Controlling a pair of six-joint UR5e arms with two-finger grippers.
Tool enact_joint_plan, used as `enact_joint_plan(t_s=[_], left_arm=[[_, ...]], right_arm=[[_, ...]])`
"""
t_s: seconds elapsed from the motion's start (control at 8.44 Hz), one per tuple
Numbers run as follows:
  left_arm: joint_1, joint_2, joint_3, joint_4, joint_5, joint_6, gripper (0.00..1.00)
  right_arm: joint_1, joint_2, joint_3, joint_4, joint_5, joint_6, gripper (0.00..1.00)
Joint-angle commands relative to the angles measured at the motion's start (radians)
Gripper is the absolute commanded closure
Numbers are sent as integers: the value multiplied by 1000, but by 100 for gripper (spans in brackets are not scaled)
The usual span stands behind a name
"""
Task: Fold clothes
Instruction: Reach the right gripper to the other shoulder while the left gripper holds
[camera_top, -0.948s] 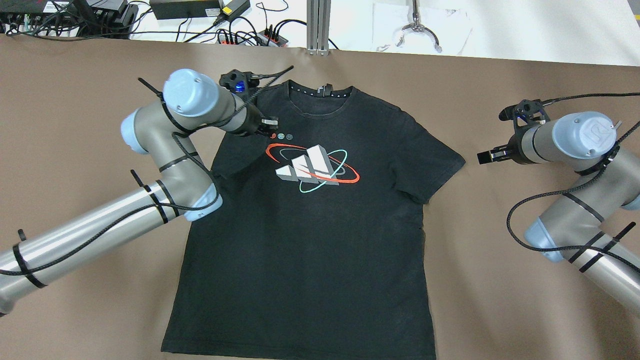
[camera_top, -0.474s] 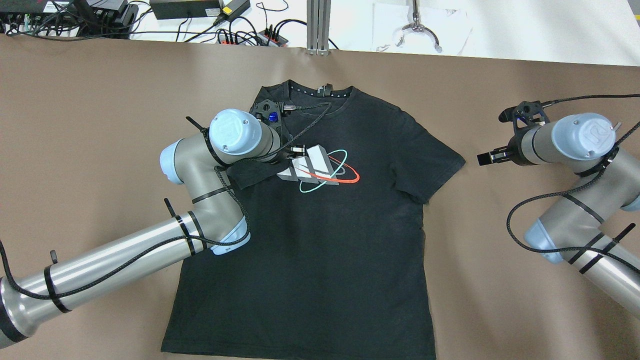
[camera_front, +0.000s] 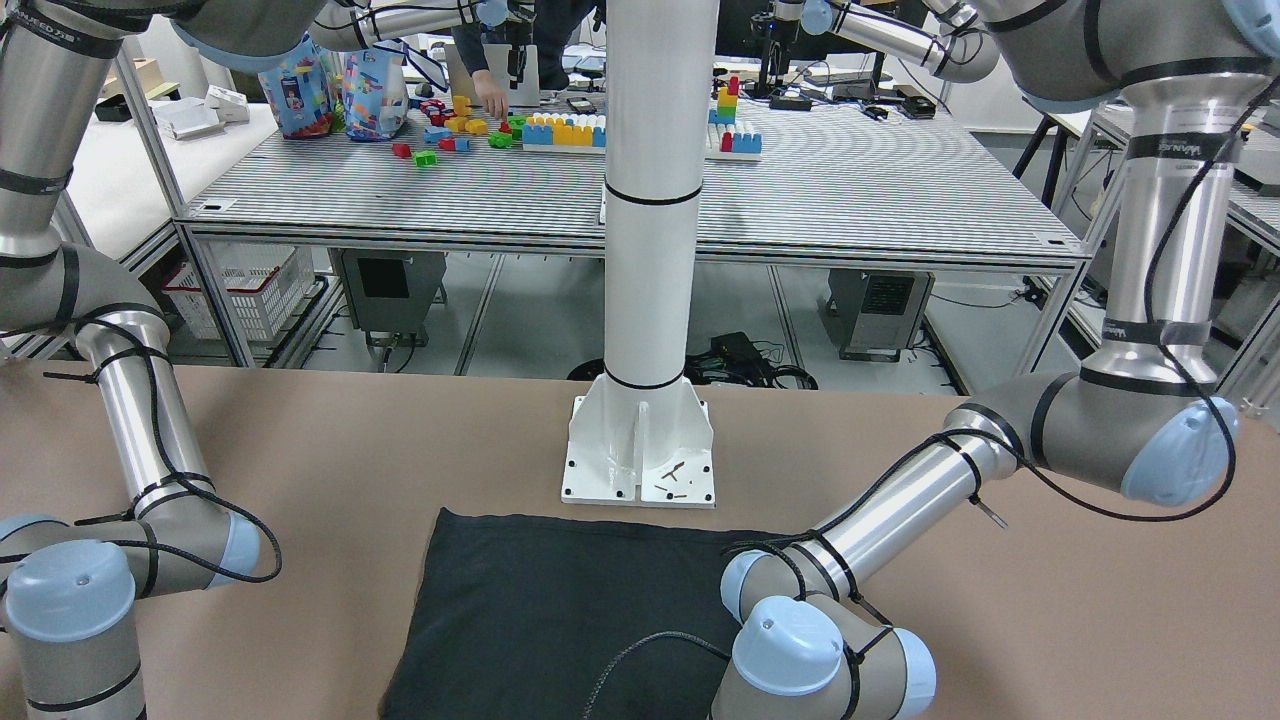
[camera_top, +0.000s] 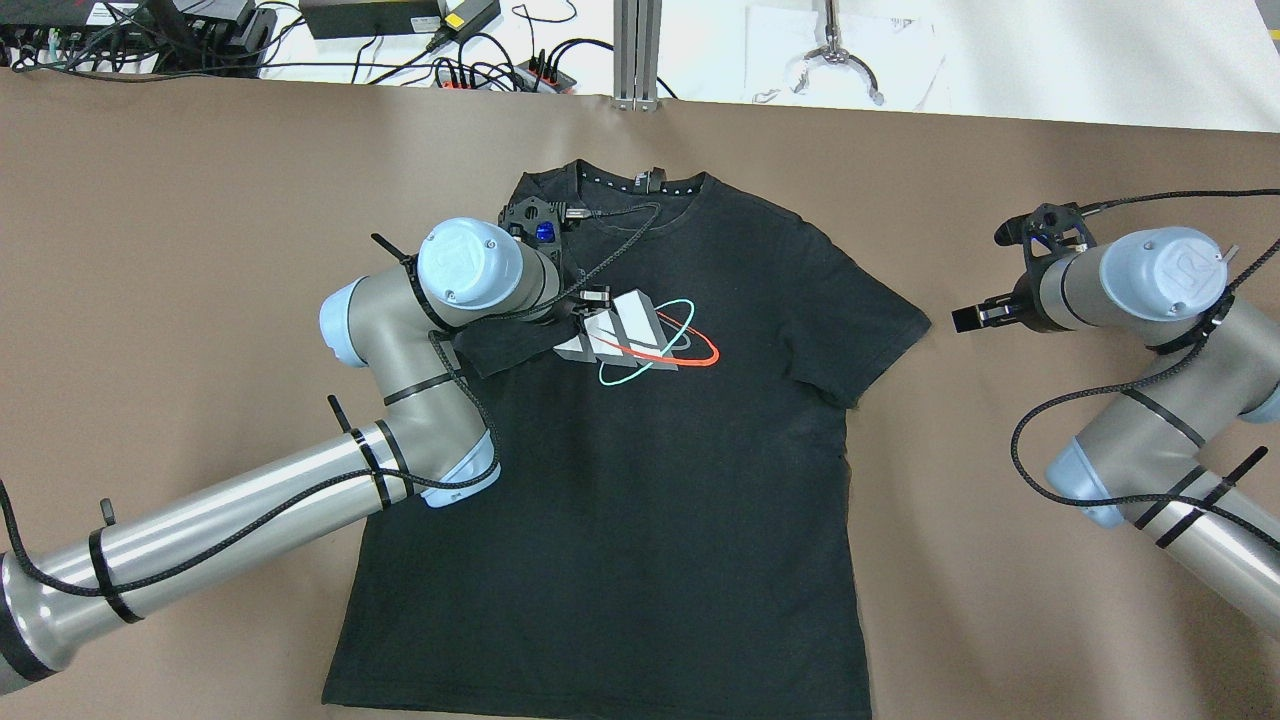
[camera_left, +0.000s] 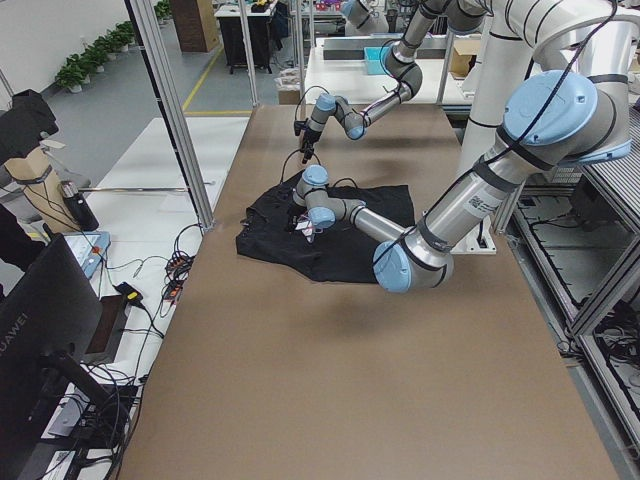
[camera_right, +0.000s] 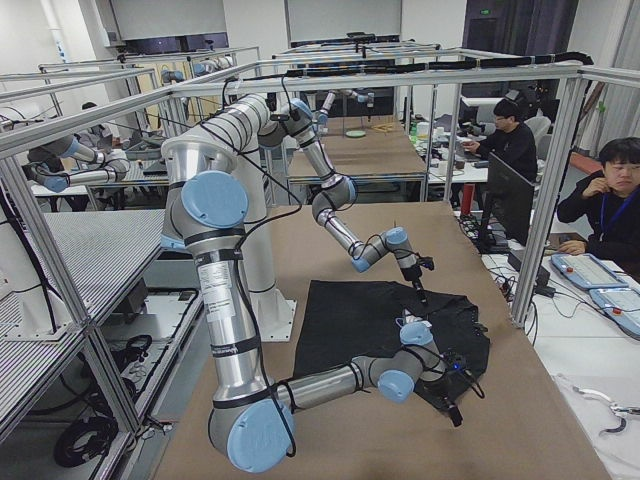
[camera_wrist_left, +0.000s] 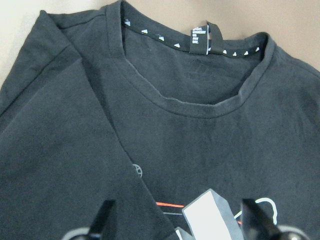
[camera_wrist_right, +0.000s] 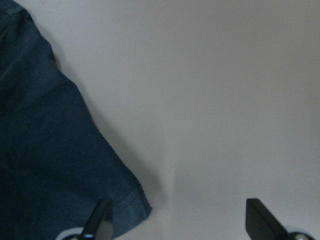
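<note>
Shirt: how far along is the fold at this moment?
Done: the left sleeve lies folded in, partly over the print of the shirt. In hand: nothing; the left gripper hangs open above that sleeve, the right gripper open beside the flat right sleeve. Left: right sleeve and body folds.

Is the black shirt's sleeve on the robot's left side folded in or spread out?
Folded in: the sleeve lies over the shirt, covering part of the print, by the left gripper. The opposite sleeve lies flat.
</note>
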Motion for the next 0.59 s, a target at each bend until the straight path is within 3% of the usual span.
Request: enact_joint_plan(t_s=[0.0,0.12,0.24,0.36,0.47], left_arm=[[-3,-1,1,-1,-3,-1,0],[-2,1,1,-2,-3,-1,0],[-2,1,1,-2,-3,-1,0],[-2,1,1,-2,-3,-1,0],[-2,2,3,-2,-3,0,0]], right_arm=[[-48,12,-84,149,6,83,6],[-58,10,-137,233,6,74,6],[-69,16,-151,245,1,72,11],[-77,16,-151,245,1,72,22],[-77,16,-149,243,3,71,45]])
